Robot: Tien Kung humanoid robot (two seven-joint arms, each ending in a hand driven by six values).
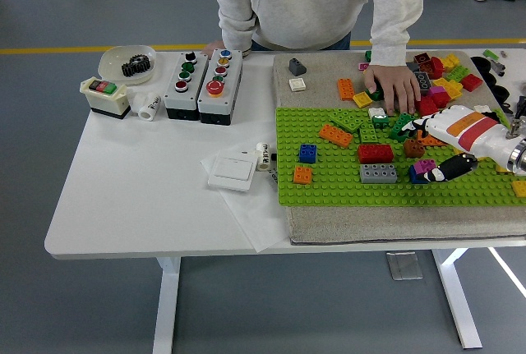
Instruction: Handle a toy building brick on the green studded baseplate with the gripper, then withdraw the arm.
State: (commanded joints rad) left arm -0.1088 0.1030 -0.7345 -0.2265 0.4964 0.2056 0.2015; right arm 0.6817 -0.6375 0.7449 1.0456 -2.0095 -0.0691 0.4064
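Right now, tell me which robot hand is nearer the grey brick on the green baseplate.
Right. The right hand sits just right of the grey brick over the baseplate; the left hand isn't in view.

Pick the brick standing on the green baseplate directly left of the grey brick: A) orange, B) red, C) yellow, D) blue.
A: a small orange brick sits on the green baseplate just left of the grey brick; the blue brick stands farther back, and the red brick is behind the grey one.
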